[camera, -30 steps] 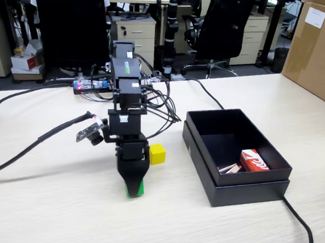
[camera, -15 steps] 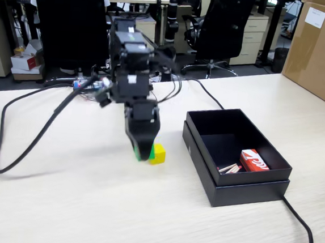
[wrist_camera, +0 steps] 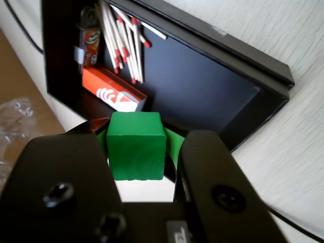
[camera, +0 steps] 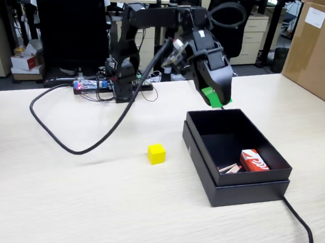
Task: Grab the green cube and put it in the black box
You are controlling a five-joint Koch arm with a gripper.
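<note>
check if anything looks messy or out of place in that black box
Yes: loose matchsticks lie scattered inside the black box, fanned out beside a small red-and-white carton. Nothing looks damaged.

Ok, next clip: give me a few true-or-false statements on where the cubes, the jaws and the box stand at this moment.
1. The green cube is clamped between the jaws of the gripper. True.
2. The yellow cube lies inside the black box. False: it sits on the table, to the left of the box in the fixed view.
3. The box already holds a red-and-white carton and matches. True.
4. The gripper is down at table level beside the yellow cube. False: it is raised, near the box's far rim.
5. The black box is empty. False: the carton and matches lie in it.
</note>
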